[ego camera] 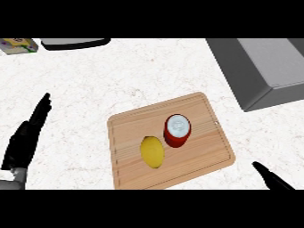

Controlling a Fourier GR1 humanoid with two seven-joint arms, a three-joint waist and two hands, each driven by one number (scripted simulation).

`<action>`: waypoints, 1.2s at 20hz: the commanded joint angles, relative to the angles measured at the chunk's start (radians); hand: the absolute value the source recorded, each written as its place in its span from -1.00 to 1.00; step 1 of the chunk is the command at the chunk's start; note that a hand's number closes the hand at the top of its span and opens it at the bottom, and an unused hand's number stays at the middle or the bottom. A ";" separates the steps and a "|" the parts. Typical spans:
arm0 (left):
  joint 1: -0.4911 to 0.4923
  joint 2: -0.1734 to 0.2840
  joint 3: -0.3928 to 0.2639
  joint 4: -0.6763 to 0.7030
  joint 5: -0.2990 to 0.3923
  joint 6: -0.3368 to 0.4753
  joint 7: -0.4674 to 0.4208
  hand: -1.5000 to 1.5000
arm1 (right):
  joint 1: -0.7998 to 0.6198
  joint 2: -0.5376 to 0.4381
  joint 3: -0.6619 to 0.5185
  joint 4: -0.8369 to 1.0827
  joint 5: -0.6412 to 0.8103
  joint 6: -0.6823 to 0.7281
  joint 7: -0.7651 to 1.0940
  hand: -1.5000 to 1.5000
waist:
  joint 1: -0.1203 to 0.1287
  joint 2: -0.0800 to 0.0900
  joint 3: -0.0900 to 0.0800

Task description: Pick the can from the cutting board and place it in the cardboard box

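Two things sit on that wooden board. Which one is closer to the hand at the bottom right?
The red can with the white top. It stands on the cutting board to the right of the yellow lemon, on the side toward the right hand.

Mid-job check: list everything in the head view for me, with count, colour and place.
cutting board: one, light wood, centre of counter
can: one, red with white top, upright on the board
lemon: one, yellow, on the board beside the can
box: one, grey, open, upper right
carton: one, colourful, upper left corner
tray-like item: one, dark with pale top, top edge
counter: one, white marble
left hand: black, open, left edge
right hand: black, lower right, mostly cut off
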 commanded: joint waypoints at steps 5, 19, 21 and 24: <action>-0.058 0.017 -0.033 0.045 -0.049 -0.030 0.020 0.00 | 0.398 0.108 0.115 -0.085 0.359 -0.215 -0.229 -1.00 | 0.058 0.012 -0.011; -0.090 -0.032 -0.072 0.053 -0.082 -0.048 0.011 0.00 | 0.951 0.146 0.583 -0.448 0.975 -0.459 0.272 -1.00 | 0.133 0.026 -0.011; -0.120 -0.020 -0.049 0.112 -0.070 -0.077 -0.009 0.00 | 0.990 0.147 0.649 -0.472 1.056 -0.481 0.359 -1.00 | 0.127 0.029 -0.011; -0.101 -0.024 -0.054 0.098 -0.071 -0.078 -0.016 0.00 | 1.041 0.147 0.694 -0.502 1.176 -0.515 0.489 -1.00 | 0.136 0.035 -0.012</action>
